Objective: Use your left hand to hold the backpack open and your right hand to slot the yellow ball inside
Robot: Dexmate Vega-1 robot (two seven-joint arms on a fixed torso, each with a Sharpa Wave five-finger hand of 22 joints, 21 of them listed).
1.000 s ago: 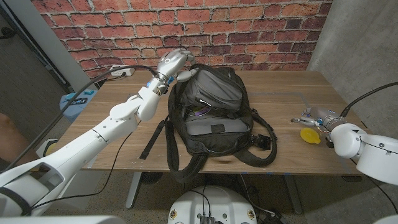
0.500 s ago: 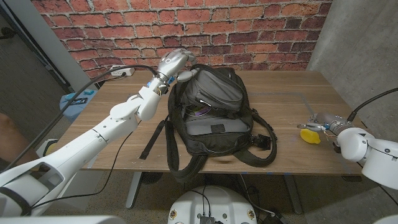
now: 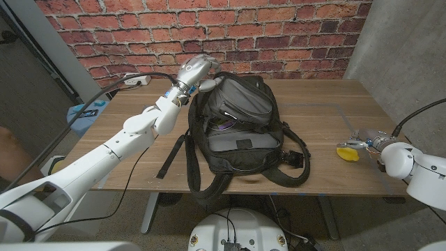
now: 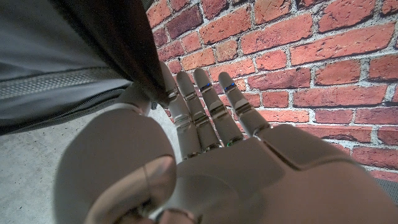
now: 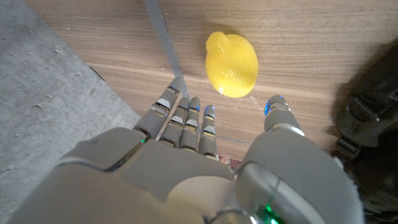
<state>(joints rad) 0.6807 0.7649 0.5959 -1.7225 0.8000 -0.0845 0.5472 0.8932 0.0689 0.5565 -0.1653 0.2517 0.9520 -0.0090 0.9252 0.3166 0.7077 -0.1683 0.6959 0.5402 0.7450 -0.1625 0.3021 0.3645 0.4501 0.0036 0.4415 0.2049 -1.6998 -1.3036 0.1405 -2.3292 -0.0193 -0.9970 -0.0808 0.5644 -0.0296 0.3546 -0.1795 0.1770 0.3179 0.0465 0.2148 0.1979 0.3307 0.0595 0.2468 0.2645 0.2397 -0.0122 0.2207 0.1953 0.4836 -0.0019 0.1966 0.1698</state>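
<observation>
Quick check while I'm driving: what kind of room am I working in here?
Probably an indoor lab or test bay, not a home: a red brick wall backs a wooden table, a power strip with cables lies on it, and grey panels close the right side.

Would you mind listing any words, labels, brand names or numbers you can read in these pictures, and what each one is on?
None can be read.
Backpack: a small dark patch on the front pocket, too small to tell whether it bears text.
Yellow ball: plain, no marking.
Left hand and right hand: no lettering shows, just small coloured lights on the fingers in the wrist views.
</observation>
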